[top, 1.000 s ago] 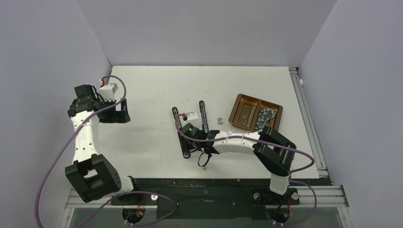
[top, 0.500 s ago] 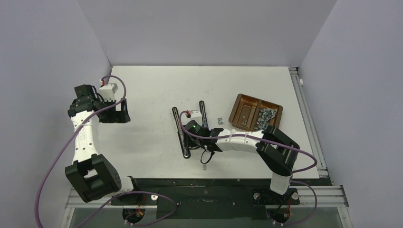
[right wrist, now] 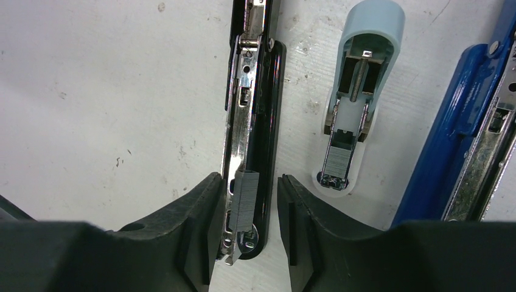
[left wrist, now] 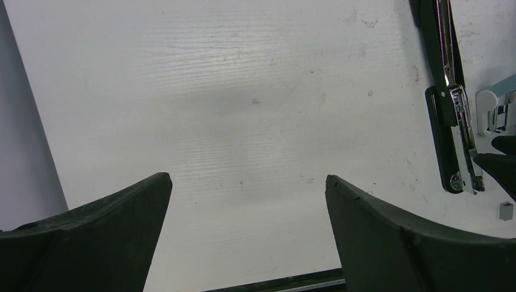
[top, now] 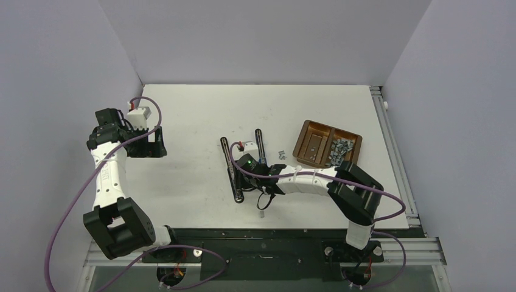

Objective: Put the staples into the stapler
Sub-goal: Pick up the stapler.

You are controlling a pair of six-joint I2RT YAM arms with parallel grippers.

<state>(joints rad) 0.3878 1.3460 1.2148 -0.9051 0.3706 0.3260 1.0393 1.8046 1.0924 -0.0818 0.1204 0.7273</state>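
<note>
Overhead, right pincer [top: 246, 165]: reached out to mid-table and set low over the opened black stapler [top: 233, 173]; its jaws cannot be made out from above.
Overhead, left pincer [top: 157, 143]: parked far to the left, well apart from the work.
Overhead, staples [top: 339, 148]: heaped in the right compartment of the brown tray [top: 307, 131], well to the right of the right pincer; a few loose staples [top: 282, 155] lie between.
Overhead, room: open table [top: 195, 115] is left beyond and to the left of the right pincer.
Left wrist, jaws: spread wide, with nothing but white tabletop between them.
Left wrist, edges: the table's near edge [left wrist: 304, 283] runs just under the fingertips, and the wall [left wrist: 24, 121] stands close on the left.
Left wrist, small grey block [left wrist: 505, 210]: lying alone far to the right; too small to be identified.
Right wrist, staple strip [right wrist: 243, 204]: laid on the chrome magazine rail [right wrist: 246, 109] at the stapler's front end, directly between the fingers.
Right wrist, jaws: narrowly parted astride the stapler; neither pad is seen to touch the strip, so nothing is gripped.
Right wrist, step judged: seating the strip; it should be kept square to the rail and eased flush before the top is closed.
Right wrist, margins: a light-blue stapler [right wrist: 365, 73], already loaded, lies just right of the right finger, with a blue stapler [right wrist: 462, 121] beyond it; free tabletop lies to the left, so a straight lift seems safest.
</note>
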